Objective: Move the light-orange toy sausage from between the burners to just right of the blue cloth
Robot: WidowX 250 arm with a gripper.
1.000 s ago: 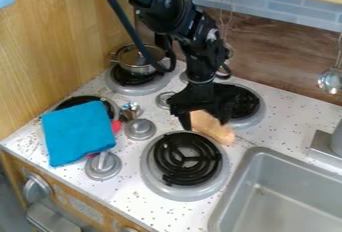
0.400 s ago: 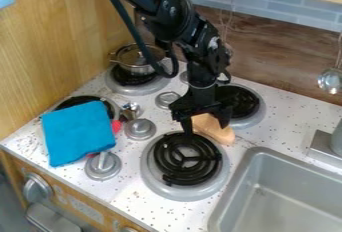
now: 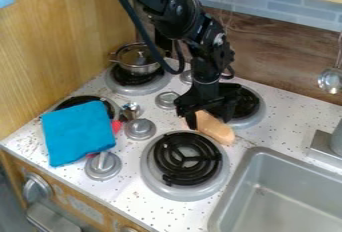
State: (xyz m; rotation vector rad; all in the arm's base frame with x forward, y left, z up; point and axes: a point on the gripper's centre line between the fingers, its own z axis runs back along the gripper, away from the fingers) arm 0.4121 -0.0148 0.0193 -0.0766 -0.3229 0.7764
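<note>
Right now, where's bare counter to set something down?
Biggest patch: counter between rear right burner, sink and faucet base. Smaller: between front right burner, nearest knob and front edge. Crowded: between the right burners, at the gripper and tan item; also around the blue cloth.

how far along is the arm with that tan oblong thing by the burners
Done, it seems: the gripper is down at the tan oblong object. In hand: securing it, perhaps; the grip is unclear. Left: probably lifting and moving it, as it looks low beside the front coil burner.
</note>
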